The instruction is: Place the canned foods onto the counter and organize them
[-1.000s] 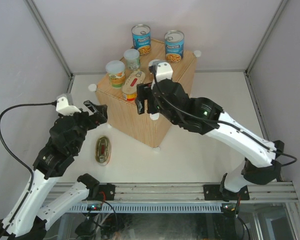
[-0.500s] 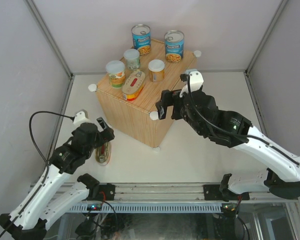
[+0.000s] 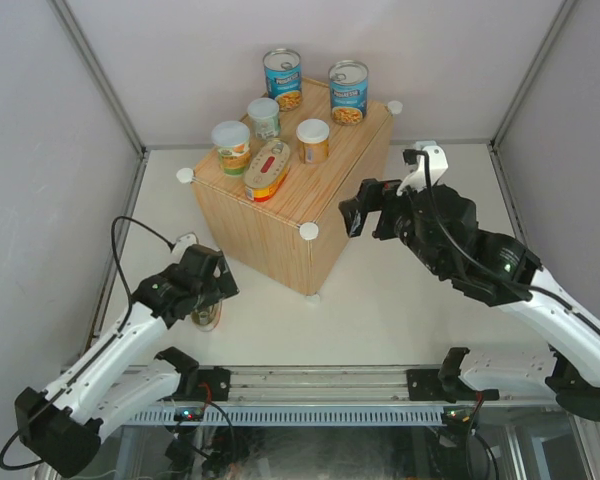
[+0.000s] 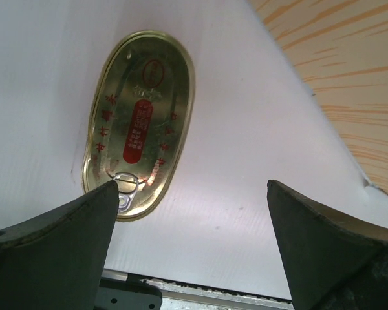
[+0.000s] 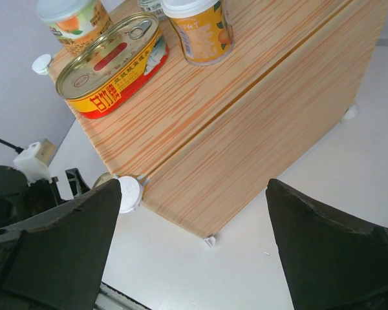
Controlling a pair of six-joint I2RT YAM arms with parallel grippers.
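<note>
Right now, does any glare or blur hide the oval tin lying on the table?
Left wrist view: oval tin sharp, mild sheen, print clear, though the left hand frames it dark and soft. Top external view: that hand mostly covers it.

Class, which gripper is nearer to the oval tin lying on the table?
Left. The left gripper hovers open just over the oval tin. The right gripper hangs open on the other side of the counter, well away from it.

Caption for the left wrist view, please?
Open left tool hovers above the oval tin lying flat on the table, beside the wooden counter.
</note>
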